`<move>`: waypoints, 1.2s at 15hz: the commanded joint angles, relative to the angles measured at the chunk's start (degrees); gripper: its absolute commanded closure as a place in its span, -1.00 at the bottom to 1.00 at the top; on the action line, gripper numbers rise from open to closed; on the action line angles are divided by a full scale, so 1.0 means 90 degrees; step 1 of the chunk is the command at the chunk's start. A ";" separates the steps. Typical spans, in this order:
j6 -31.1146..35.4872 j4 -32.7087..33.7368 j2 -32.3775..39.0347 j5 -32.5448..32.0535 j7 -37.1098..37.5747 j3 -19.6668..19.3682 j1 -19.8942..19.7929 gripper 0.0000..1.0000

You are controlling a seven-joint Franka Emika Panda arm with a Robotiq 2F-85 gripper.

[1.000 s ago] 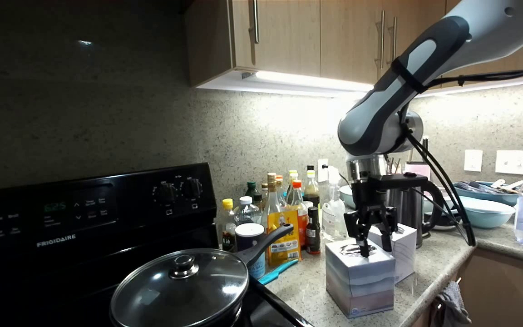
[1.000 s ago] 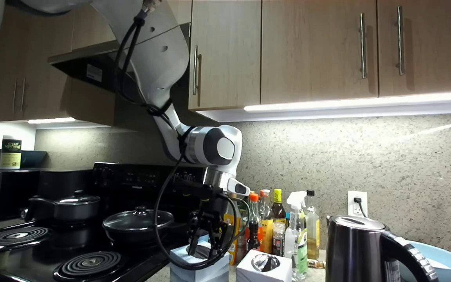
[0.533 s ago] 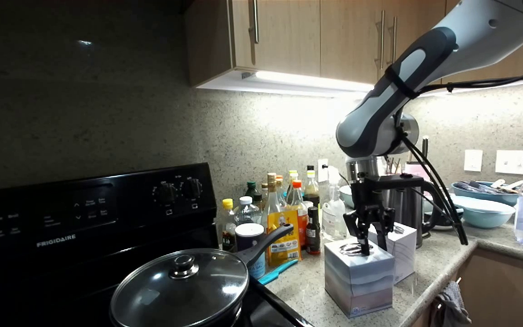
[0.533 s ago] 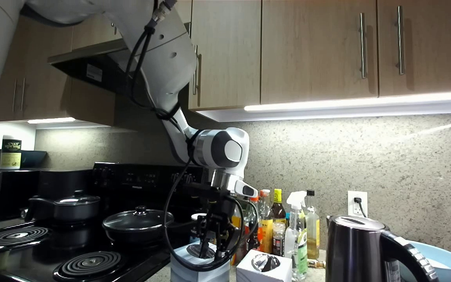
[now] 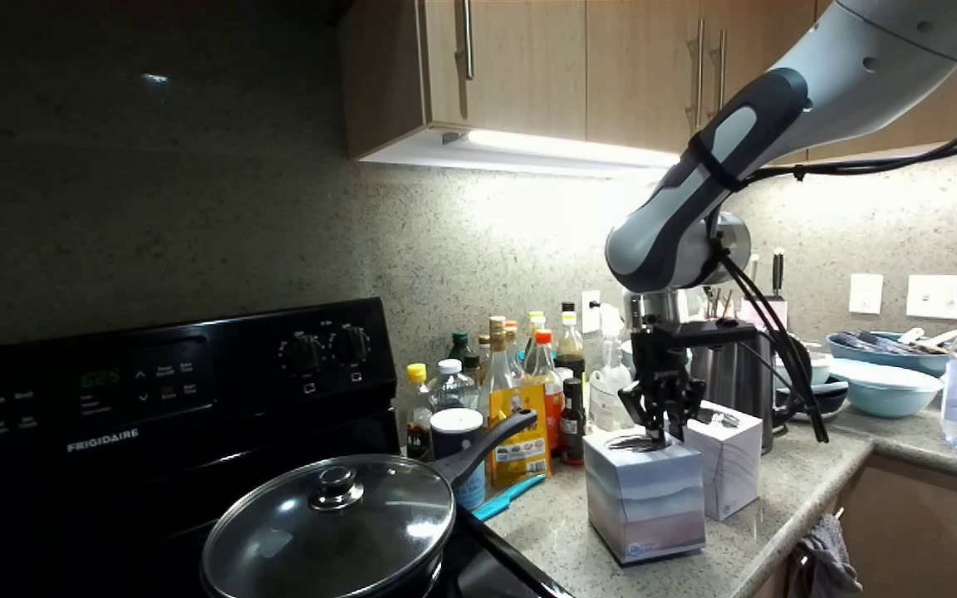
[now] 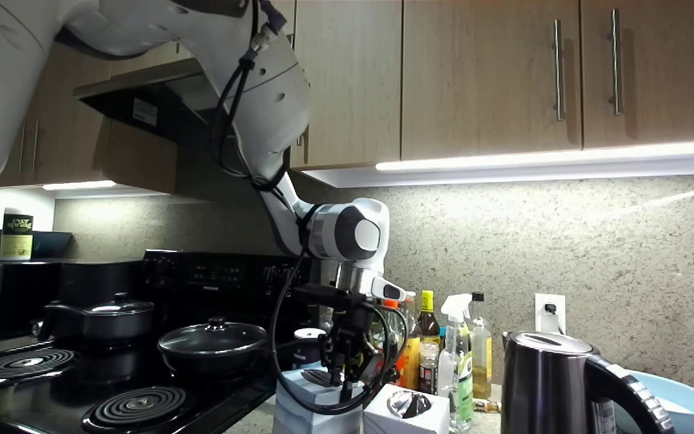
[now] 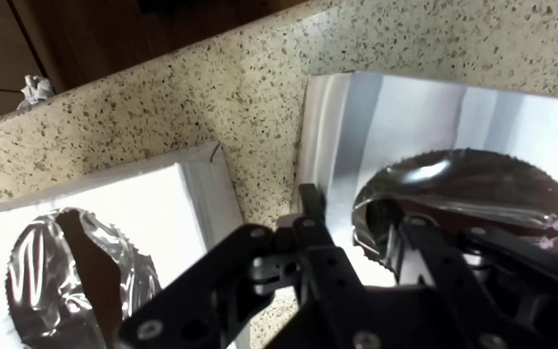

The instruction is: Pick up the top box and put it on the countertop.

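Finding the gripper (image 5: pixel 666 434) closing on the right wall of the grey-blue box (image 5: pixel 646 508), I record the bulk lying left, on or just above the countertop (image 5: pixel 547 523); which, I cannot tell. I expect leftward sag.

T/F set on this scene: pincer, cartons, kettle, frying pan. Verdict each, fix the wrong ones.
1. The pincer is at the top of the grey-blue carton. True.
2. The two cartons are stacked. False: the white carton is beside the grey-blue carton.
3. The kettle stands on the countertop. True.
4. The frying pan has a glass lid on. True.
5. The frying pan stands on the countertop. False: it stands on the stove.
6. The white carton's top has no opening. False: an opening shows there.
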 commanded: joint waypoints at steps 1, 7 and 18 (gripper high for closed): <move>0.0137 0.0208 0.0219 -0.0217 0.0060 0.0001 -0.0031 0.86; -0.0025 0.0284 0.0219 -0.0486 -0.0255 0.0003 -0.0039 0.84; 0.0141 0.0188 0.0188 -0.0772 -0.1268 0.0098 -0.0042 0.84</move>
